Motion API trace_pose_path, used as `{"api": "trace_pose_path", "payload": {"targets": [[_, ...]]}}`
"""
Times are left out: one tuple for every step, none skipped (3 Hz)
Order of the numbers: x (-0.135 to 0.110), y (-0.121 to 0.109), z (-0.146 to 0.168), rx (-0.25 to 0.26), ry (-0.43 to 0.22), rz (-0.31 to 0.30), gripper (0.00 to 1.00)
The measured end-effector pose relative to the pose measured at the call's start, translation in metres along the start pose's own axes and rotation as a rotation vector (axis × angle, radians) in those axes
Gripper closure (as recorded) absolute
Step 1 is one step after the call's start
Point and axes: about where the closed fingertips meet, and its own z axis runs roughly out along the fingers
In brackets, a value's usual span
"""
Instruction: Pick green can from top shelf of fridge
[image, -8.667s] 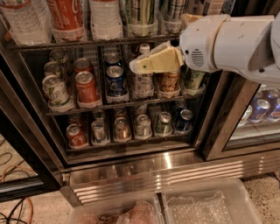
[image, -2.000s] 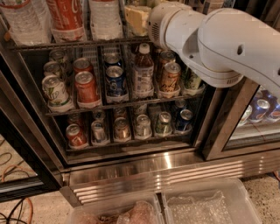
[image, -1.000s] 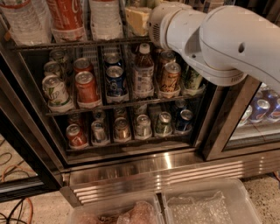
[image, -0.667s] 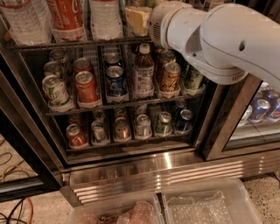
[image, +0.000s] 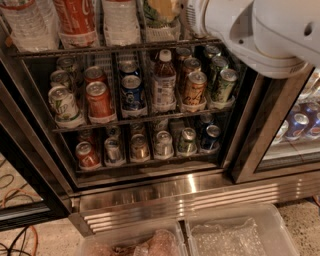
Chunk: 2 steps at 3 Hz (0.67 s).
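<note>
The fridge stands open in front of me. The top shelf runs across the top of the view with white cup holders on it. The green can stands in a holder there, right of centre, dark green and cut off by the frame's top edge. My gripper is at the can, its yellowish tip lying over the can's upper right side. The white arm reaches in from the upper right and hides the right end of the shelf.
A red cola bottle and clear water bottles stand left of the can. Two lower racks hold several cans and a juice bottle. Clear plastic bins sit on the floor below. A second cooler is at the right.
The arm and gripper have moved up a little at the top shelf; the arm's lower edge now covers less of the middle rack.
</note>
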Motion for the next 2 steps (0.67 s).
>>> {"api": "trace_pose_path", "payload": {"targets": [[-0.002, 0.010, -0.018, -0.059, 0.024, -0.069, 1.00], [0.014, 0.031, -0.035, -0.179, 0.089, -0.122, 1.00]]}}
